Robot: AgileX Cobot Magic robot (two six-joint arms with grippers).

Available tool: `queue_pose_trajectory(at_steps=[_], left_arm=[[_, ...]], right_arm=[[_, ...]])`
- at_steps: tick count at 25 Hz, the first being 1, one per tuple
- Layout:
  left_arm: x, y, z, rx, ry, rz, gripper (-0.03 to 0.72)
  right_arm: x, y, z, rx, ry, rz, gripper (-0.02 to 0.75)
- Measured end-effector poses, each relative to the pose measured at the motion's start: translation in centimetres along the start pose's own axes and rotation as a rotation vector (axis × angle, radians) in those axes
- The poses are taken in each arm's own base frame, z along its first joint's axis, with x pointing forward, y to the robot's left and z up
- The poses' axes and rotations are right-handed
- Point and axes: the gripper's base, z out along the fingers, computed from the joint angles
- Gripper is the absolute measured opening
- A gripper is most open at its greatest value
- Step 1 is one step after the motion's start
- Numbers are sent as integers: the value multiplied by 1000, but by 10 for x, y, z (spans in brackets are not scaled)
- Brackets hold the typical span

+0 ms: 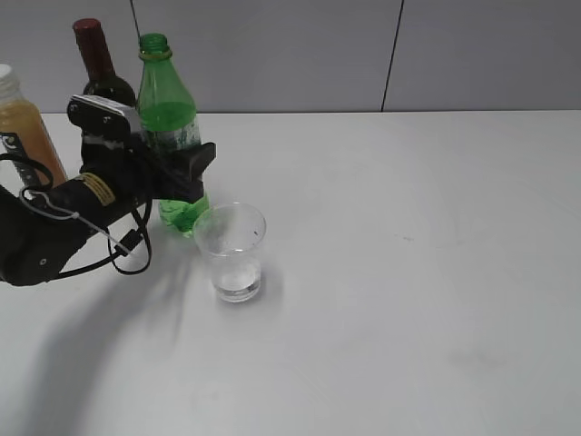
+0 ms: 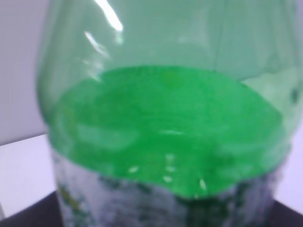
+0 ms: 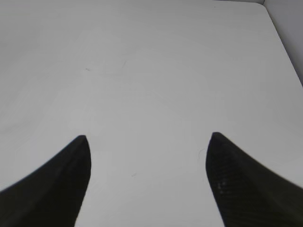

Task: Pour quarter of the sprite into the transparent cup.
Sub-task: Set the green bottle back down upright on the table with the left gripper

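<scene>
Your left pincer (image 1: 186, 168) sits around the middle of the sprite (image 1: 168, 113), its dark fingers on either side of the label; whether they are actually pressing the bottle you cannot tell from here. The bottle stands upright on the desk (image 1: 408, 272) at the back left, neck uncapped. In your left wrist view the sprite (image 2: 165, 127) fills the whole picture, green liquid reaching up to the shoulder above the label.

The transparent cup (image 1: 231, 250) stands just in front of the bottle and slightly to its right, very near the base, upright.

Behind your left arm are two neighbours. A dark wine bottle (image 1: 98, 68) stands right beside the sprite on its left, and an orange juice bottle (image 1: 23, 127) stands further left at the picture's edge. Both crowd the side your arm occupies.

Your right pincer (image 3: 147, 182) is spread wide with nothing between its tips, over bare desk (image 3: 151, 71).
</scene>
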Motion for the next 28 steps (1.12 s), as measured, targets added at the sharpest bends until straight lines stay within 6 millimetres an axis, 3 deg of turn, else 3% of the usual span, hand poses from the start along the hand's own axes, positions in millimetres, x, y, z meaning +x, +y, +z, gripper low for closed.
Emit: queue_pose_trajectory(at_steps=[9,14,18,28], left_arm=[[3,0,0,-2,7,17,458],[1,0,1,-2,-16,19,592],[-3,0,1,-3,-44,19,616],[11,-2,-34,-44,26,11,618]], right_arm=[[0,0,0,0,0,0,585],[0,0,0,0,0,0,585],[0,0,0,0,0,0,585],[0,0,0,0,0,0,585]])
